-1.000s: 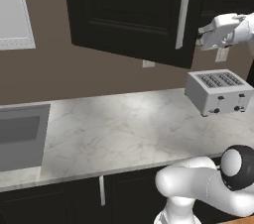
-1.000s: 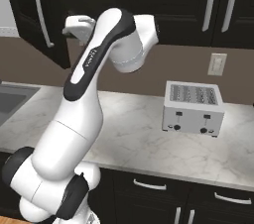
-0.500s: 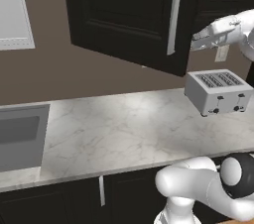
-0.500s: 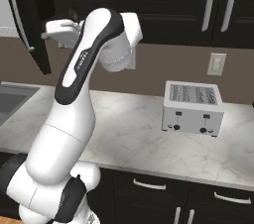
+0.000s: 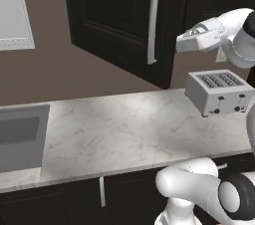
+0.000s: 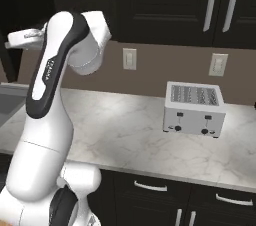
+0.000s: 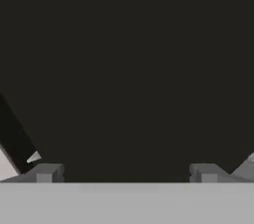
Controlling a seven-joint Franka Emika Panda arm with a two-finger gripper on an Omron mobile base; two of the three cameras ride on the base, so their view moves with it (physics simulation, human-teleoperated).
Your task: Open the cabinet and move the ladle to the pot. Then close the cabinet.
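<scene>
Cabinet point(image 5: 119, 20): black upper wall unit, wide raised-panel door swung outward over the surface, standing at an angle to the wall; long vertical silver bar handle point(image 5: 155, 17) along its right edge. The same door shows as a dark edge at the far left of the right base view. Inside of the cabinet cannot be made out; the hand view faces an even black area

Pincer point(image 7: 126, 172): two dark finger tips set wide apart at the bottom of the hand view, spread, nothing between them. In the left base view the white hand is raised level with the lower part of the door, just right of the bar handle and apart from it

Surface point(image 5: 124, 129): pale marbled counter running left to right, black lower cabinets with short silver handles beneath

Toaster point(image 6: 194, 108): silver four-slot, on the right part of the surface near the wall, well apart from the hand

Sink point(image 5: 20, 137): grey basin sunk into the left end of the surface

Wall outlets point(image 6: 129, 59): two pale plates on the brown wall above the surface, one left of the toaster, one above it
</scene>
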